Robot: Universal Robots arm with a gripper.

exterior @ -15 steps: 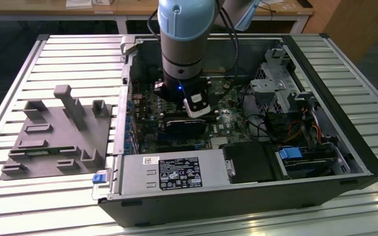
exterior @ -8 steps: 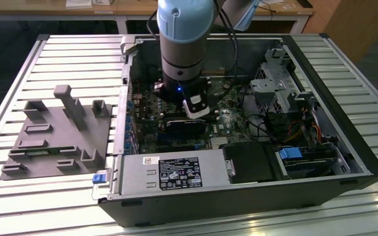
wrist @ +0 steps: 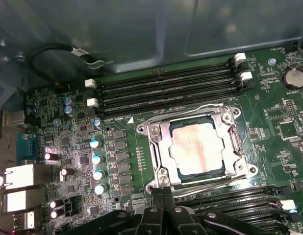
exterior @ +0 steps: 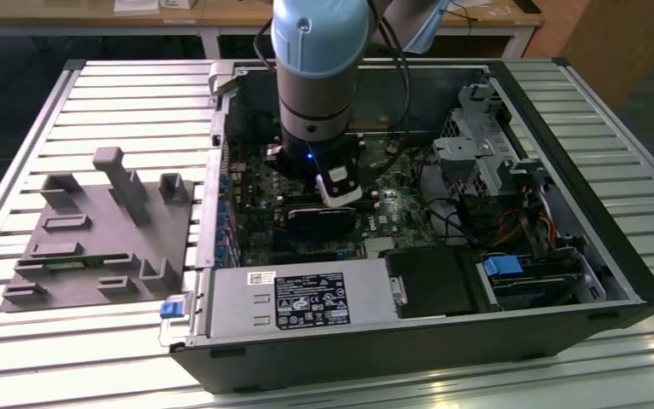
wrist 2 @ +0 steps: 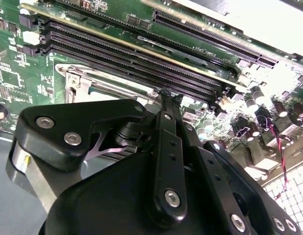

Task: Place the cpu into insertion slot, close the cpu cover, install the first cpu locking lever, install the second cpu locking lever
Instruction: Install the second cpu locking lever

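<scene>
hand (wrist: 164, 196) beside 1 cpu (wrist: 196, 148), 1 cpu cover (wrist: 159, 134)

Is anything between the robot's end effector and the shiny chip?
Nothing visible. In the first wrist view, the cpu sits in its slot under the closed cover, with the end effector just beside the socket edge.

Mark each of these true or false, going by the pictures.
1. The cpu sits in the insertion slot. True.
2. The cpu cover stands raised upright. False: its silvery frame lies flat around the chip.
3. The gripper is beside the socket's edge. True.
4. The arm reaches into the grey fixture on the exterior view's left. False: it reaches down into the open computer case.
5. The memory slots hold modules. False: they look empty.
</scene>
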